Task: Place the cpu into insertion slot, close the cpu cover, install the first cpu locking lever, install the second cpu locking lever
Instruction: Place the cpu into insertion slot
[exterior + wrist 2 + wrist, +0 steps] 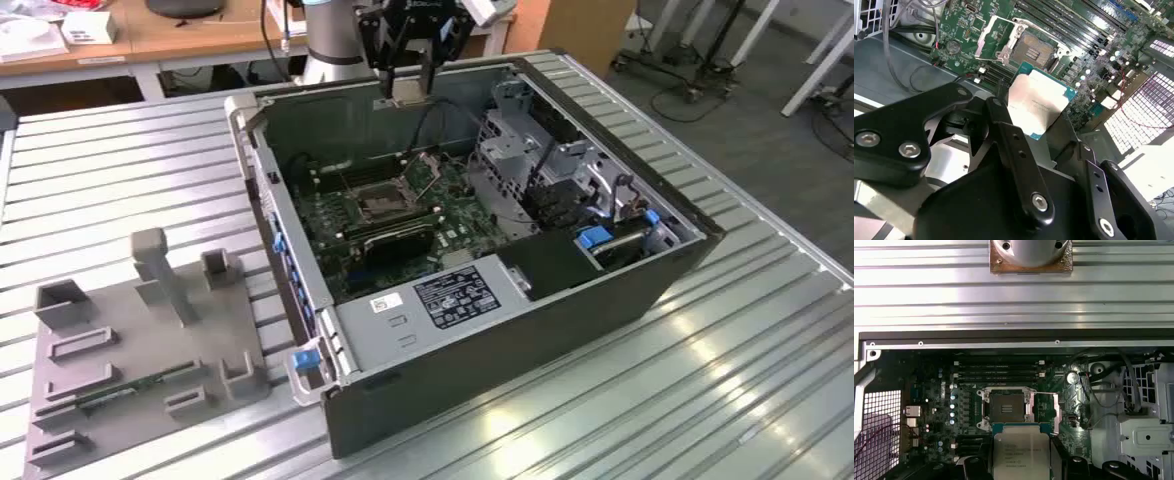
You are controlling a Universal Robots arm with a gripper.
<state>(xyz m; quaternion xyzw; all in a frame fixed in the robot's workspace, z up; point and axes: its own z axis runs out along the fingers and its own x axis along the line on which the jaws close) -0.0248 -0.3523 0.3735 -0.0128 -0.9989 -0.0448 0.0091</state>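
The tool (407, 78) is clamped on the cpu (1036, 102), gripping it by two opposite edges. It hangs above the open computer case (534, 330), which stands on the ribbed metal surface (747, 400). The cpu is in the air, well apart from the insertion slot (1005, 407). The slot lies bare on the green motherboard (929, 390), with the cpu cover (985, 40) standing open beside it. The step in hand looks to be the placing of the chip; the cover is not yet closed. To do it well, the chip should be kept level, squared to the slot's rim and centred over it. It should then come straight down so that it settles without sliding across the contacts, and its edge must clear the raised cover. The exterior view shows how high the tool sits over the case, and a grey fixture (147, 340) on the exterior view's left, but little of the slot. The first wrist view looks almost straight down and shows the chip's edges roughly parallel to the slot's, though offset from it. The second wrist view, at a slant, shows the cover's windowed frame tilted up and the black fingers (1014, 145) at the chip's sides.
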